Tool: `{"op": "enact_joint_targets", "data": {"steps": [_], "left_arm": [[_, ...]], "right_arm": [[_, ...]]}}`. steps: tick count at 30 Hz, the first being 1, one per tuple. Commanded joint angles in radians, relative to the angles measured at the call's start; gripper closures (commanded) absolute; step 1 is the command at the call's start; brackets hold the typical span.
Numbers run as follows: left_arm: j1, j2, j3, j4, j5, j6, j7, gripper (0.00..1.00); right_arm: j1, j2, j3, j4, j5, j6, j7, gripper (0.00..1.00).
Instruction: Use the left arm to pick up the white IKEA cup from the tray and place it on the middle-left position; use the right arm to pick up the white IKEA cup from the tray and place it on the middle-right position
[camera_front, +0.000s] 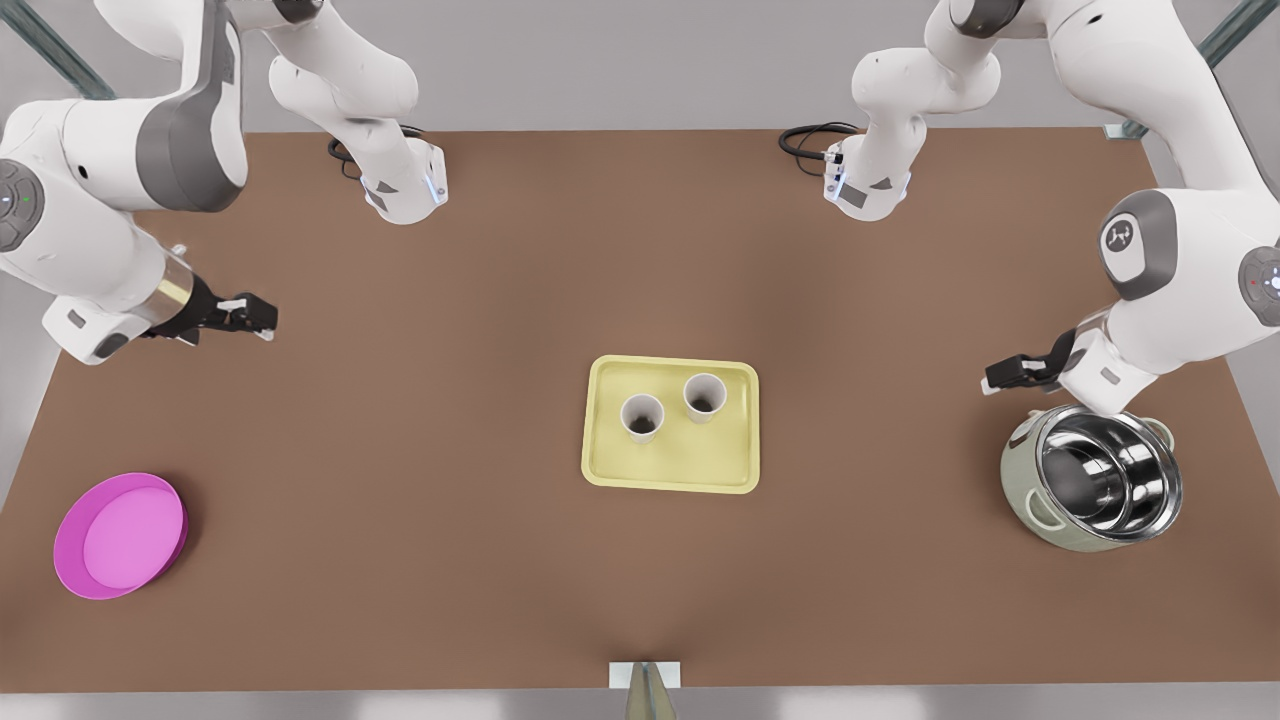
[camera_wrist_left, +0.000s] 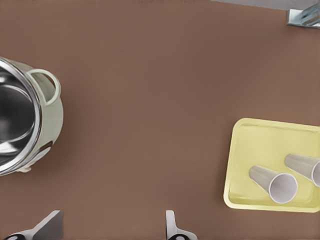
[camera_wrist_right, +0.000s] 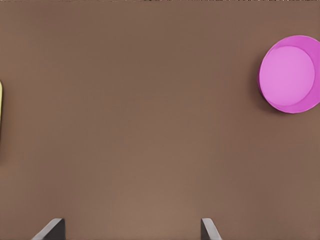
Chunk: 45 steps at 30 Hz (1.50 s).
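In the front view, the tray (camera_front: 670, 470) is sitting centre-table, carrying two upright white cups (camera_front: 642, 417) (camera_front: 704, 396). The left gripper (camera_front: 1003, 377) is hovering beside the steel pot (camera_front: 1092, 492) at the front view's right; the right gripper (camera_front: 255, 316) opposite, above open table.

Left wrist view: fingers (camera_wrist_left: 172, 227) are standing wide, holding nothing.

Right wrist view: fingers (camera_wrist_right: 209, 230) are likewise spread, empty.

The cups are standing close together, so I judge one could get knocked while its neighbour is grabbed.

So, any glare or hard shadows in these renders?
Front view: mirror-like glare inside the steel pot, soft shadow beside the magenta dish. Left wrist view: pot rim glints; cups on the tray barely shadowed. Right wrist view: evenly lit table, faint dish shadow.
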<state>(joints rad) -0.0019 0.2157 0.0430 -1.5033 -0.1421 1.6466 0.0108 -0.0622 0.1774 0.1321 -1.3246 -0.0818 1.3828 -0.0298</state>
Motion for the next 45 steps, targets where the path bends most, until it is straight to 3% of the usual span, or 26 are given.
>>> {"op": "enact_joint_targets", "data": {"steps": [1, 5, 7, 10, 15, 18, 22, 24, 31, 33, 38, 43, 45], "left_arm": [[-0.001, -0.001, 0.0, -0.002, -0.002, 0.012, 0.021, 0.0], [-0.001, 0.001, -0.002, 0.0, -0.004, 0.01, 0.014, 0.0], [-0.001, -0.001, -0.002, -0.002, -0.002, 0.01, 0.014, 0.0], [0.0, -0.003, -0.002, -0.011, 0.001, 0.01, 0.038, 0.0], [-0.001, -0.007, -0.003, -0.011, 0.001, -0.002, 0.043, 0.0], [-0.078, 0.019, -0.017, -0.009, 0.039, 0.001, 0.038, 0.0], [-0.096, 0.033, -0.017, -0.011, 0.042, 0.01, 0.043, 0.0], [-0.184, 0.044, -0.017, -0.011, 0.13, 0.05, 0.038, 0.0], [-0.187, 0.06, -0.011, -0.011, 0.171, 0.082, 0.038, 0.0], [-0.168, 0.08, -0.009, 0.001, 0.157, 0.197, 0.037, 0.0], [-0.122, 0.094, -0.003, 0.021, 0.059, 0.079, 0.044, 0.0], [-0.125, 0.094, -0.012, 0.037, 0.032, 0.085, 0.047, 0.0], [-0.158, 0.094, -0.015, 0.043, 0.035, 0.087, 0.047, 0.0]], "right_arm": [[-0.005, 0.022, 0.0, 0.012, -0.004, 0.067, -0.047, 0.0], [0.001, 0.045, 0.003, 0.013, 0.001, 0.065, -0.041, 0.0], [0.113, 0.114, 0.007, 0.015, 0.002, 0.102, -0.022, 0.0], [0.337, 0.229, 0.009, 0.015, 0.002, 0.255, 0.329, 0.0], [0.538, 0.389, 0.011, 0.016, -0.004, 0.495, 0.783, 0.0], [0.57, 0.461, 0.011, 0.034, -0.006, 0.604, 0.861, 0.0], [0.595, 0.516, 0.009, 0.068, -0.01, 0.611, 0.895, 0.0], [0.614, 0.521, 0.009, 0.048, -0.01, 0.611, 0.897, 0.0], [0.66, 0.577, 0.009, -0.007, -0.009, 0.748, 0.897, 0.0], [0.662, 0.584, 0.009, -0.005, -0.01, 0.749, 0.898, 0.0], [0.66, 0.634, 0.009, -0.005, -0.015, 0.814, 0.898, 0.0], [0.659, 0.659, 0.009, -0.007, -0.01, 0.812, 0.9, 0.0], [0.657, 0.662, 0.007, -0.007, -0.006, 0.812, 0.927, 0.13]]}}
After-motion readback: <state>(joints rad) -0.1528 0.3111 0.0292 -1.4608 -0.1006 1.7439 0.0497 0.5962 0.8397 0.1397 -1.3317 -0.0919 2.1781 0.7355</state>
